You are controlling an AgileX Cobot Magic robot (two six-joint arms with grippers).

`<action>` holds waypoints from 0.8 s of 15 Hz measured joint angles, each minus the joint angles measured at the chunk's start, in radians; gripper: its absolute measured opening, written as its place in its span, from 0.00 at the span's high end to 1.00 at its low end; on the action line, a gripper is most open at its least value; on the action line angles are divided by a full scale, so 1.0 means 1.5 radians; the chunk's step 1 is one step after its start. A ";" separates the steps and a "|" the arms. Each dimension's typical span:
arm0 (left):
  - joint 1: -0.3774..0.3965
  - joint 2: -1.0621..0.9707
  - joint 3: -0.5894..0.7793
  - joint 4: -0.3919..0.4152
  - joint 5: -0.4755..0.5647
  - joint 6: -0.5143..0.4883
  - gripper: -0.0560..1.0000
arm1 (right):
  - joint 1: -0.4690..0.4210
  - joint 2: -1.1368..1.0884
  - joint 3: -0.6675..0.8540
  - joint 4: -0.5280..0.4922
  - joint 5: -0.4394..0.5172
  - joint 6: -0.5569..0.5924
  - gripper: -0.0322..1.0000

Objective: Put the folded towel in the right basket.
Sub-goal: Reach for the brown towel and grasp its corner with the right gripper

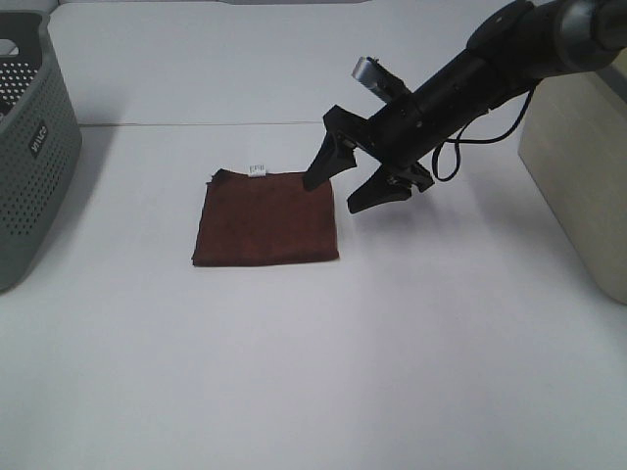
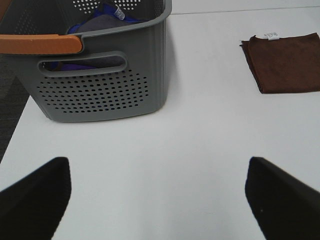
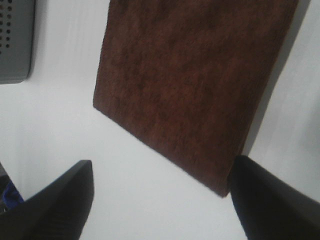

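Note:
The folded towel [image 1: 265,220], dark reddish-brown with a small white tag at its far edge, lies flat on the white table near the middle. It also shows in the left wrist view [image 2: 287,62] and the right wrist view [image 3: 195,85]. My right gripper [image 1: 335,194] is open and empty, hovering at the towel's far right corner, one fingertip over the cloth and the other beside it. In the right wrist view this gripper [image 3: 160,205] straddles a towel corner. The right basket [image 1: 578,186], beige and solid-walled, stands at the right edge. My left gripper [image 2: 160,200] is open and empty over bare table.
A grey perforated basket [image 1: 29,157] with a small label stands at the left edge. The left wrist view shows it [image 2: 100,85] with an orange handle [image 2: 40,44] and blue cloth [image 2: 95,22] inside. White table [image 1: 392,372] lies in front of the towel.

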 joint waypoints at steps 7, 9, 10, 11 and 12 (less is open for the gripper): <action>0.000 0.000 0.000 0.000 0.000 0.000 0.11 | 0.000 0.115 -0.109 -0.034 -0.010 0.035 0.25; 0.000 0.000 0.000 0.000 0.000 0.000 0.11 | 0.000 0.122 -0.112 -0.028 -0.015 0.037 0.28; 0.000 0.000 0.000 0.000 0.000 0.000 0.11 | 0.001 0.129 -0.117 -0.011 -0.015 0.035 0.31; 0.000 0.000 0.000 0.000 0.000 0.000 0.11 | 0.008 0.137 -0.123 0.001 -0.015 0.033 0.34; 0.000 0.000 0.000 0.000 0.000 0.000 0.11 | 0.017 0.143 -0.128 0.010 -0.017 0.032 0.35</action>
